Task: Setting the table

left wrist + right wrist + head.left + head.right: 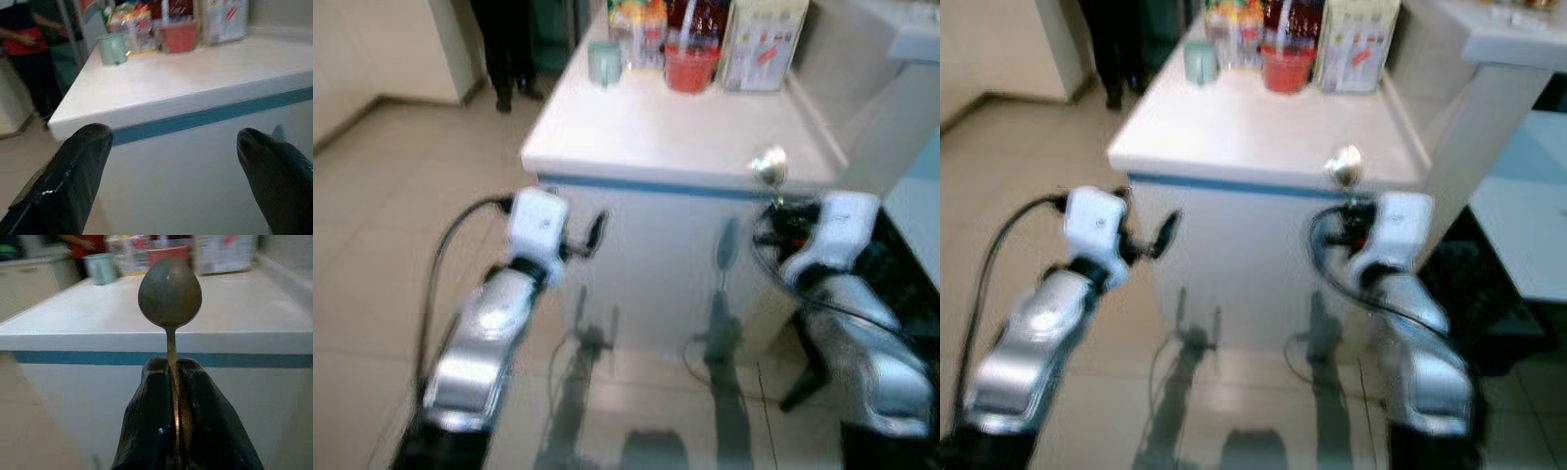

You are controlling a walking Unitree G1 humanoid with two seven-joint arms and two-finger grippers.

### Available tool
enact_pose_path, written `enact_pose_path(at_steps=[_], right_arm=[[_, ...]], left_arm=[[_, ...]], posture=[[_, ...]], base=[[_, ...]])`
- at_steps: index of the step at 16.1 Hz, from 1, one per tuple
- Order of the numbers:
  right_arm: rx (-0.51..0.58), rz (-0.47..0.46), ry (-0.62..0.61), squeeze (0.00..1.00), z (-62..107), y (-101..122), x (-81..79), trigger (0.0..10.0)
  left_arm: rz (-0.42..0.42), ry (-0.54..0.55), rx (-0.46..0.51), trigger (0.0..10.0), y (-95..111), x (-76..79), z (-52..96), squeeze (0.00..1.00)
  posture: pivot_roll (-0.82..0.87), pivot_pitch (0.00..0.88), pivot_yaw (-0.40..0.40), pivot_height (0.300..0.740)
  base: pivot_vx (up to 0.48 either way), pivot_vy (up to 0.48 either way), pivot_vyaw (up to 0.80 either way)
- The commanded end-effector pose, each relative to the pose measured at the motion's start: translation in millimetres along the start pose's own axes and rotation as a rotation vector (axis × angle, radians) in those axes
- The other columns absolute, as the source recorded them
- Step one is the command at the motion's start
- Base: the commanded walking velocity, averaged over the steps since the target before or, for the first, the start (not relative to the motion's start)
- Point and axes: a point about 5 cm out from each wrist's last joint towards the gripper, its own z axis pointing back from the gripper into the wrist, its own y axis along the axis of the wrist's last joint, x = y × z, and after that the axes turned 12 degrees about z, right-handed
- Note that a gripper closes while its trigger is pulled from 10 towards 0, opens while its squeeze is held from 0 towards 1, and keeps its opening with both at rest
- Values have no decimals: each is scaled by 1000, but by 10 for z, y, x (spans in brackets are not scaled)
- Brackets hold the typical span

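My right gripper (172, 382) is raised before the white counter (685, 137), pinching a spoon (169, 296) upright; my left gripper (181, 166) is level, fingers wide apart.

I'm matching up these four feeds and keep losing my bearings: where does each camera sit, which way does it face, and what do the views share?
Left eye: on the head, looking forward and down at the white counter; both silver arms show.
Right eye: beside it, same scene.
Left wrist: along the open left gripper at the counter edge.
Right wrist: along the right gripper, shut on a spoon.
Shared: green cup and red cup.
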Motion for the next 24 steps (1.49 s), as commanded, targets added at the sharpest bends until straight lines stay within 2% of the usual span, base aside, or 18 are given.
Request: enact_pose_path(at_steps=[1,10,20,22,24], right_arm=[[6,24,-43,0,15,15,108,10000],[-9,37,-70,0,-29,-37,166,10000],[-22,42,-72,0,-39,-109,148,10000],[-17,43,-69,0,-45,-89,121,10000],[-17,47,-69,0,-37,-74,142,10000]], left_arm=[[0,-16,15,10000,30,69,-21,0],[-6,-21,29,10000,57,98,-78,0],[-25,-46,20,10000,60,126,-98,0],[2,-28,-11,10000,31,76,-94,0],[17,-16,-22,10000,25,68,-124,0]], posture=[[26,0,-31,740],[9,0,-32,740],[25,0,-36,740],[16,0,-25,740],[12,0,-31,740]], base=[[0,-409,0],[0,-409,0],[0,-408,0],[0,0,0],[0,480,0]])
